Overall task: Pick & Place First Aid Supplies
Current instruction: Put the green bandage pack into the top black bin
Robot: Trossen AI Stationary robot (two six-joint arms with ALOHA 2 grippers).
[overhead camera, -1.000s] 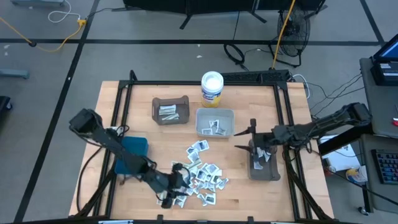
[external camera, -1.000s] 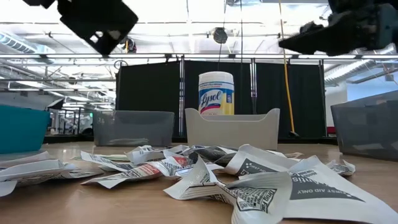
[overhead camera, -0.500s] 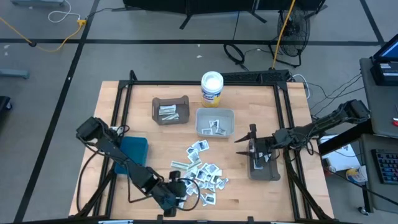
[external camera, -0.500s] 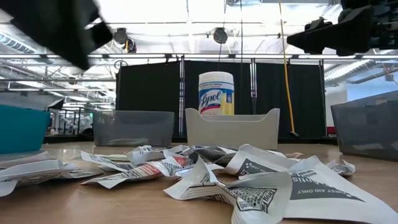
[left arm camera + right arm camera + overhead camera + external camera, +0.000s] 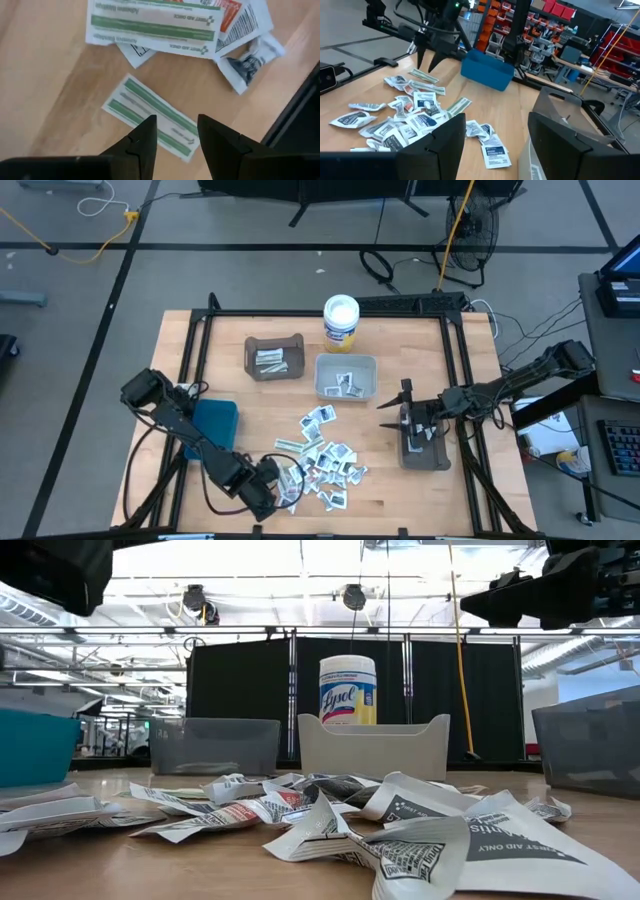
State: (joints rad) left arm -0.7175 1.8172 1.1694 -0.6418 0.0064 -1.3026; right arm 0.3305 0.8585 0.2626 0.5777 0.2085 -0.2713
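Paper-thin and limp, the green-striped strip (image 5: pixel 152 116) will slide on the wood, so we judge a pinch across its narrow width best. It lies flat at the near-left edge of the packet pile (image 5: pixel 325 455), just ahead of our left gripper (image 5: pixel 175 135), whose jaws stand open and empty above it.

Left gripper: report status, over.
Left gripper open, empty, above a green-striped strip at the packet pile's near edge. Right gripper open, empty, over the dark bin. Nothing in the way.
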